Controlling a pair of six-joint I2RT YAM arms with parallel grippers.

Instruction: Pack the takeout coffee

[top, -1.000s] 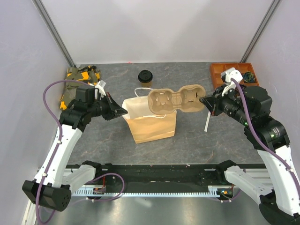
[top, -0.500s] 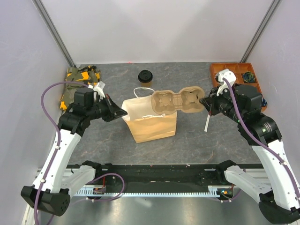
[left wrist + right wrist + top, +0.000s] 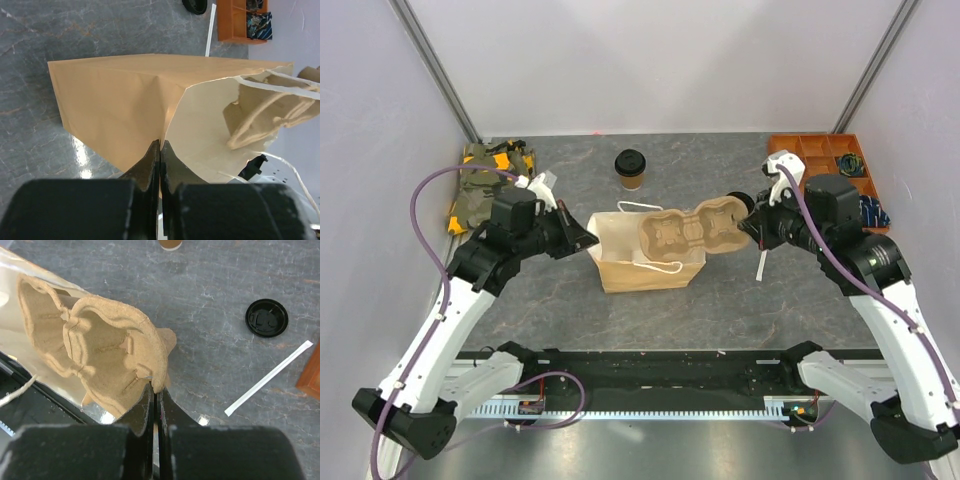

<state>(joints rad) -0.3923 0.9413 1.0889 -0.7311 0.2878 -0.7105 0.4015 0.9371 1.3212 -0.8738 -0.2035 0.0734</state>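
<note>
- Cup [image 3: 631,168] stands upright at the back of the table [image 3: 520,300], black lid on, behind the bag [image 3: 650,268] and apart from it.
- Neither gripper touches the cup; it is not in the bag or in the carrier [image 3: 682,228].
- In the right wrist view only the cup's base shows, at the top edge.
- Carrier is tan pulp with two wells, held off the table and tilted, its left end dipping into the bag's open mouth.
- Right gripper [image 3: 750,222] is closed tight, pinching the right edge of the carrier between its fingers.
- Left gripper [image 3: 590,240] is closed tight on the bag's left rim at the side crease, holding the mouth open.
- The left wrist view shows the carrier's end inside the bag, past a white handle [image 3: 260,117].
- Bag is brown paper and stands on the table between the two arms.
- A second, loose black lid [image 3: 266,318] lies flat on the table to the right of the carrier.
- White wrapped straw [image 3: 761,262] lies on the table near that lid, below the right gripper.
- Orange tray [image 3: 817,150] sits at the back right corner, with small items in it.
- An olive and yellow bundle [image 3: 485,178] lies at the back left.
</note>
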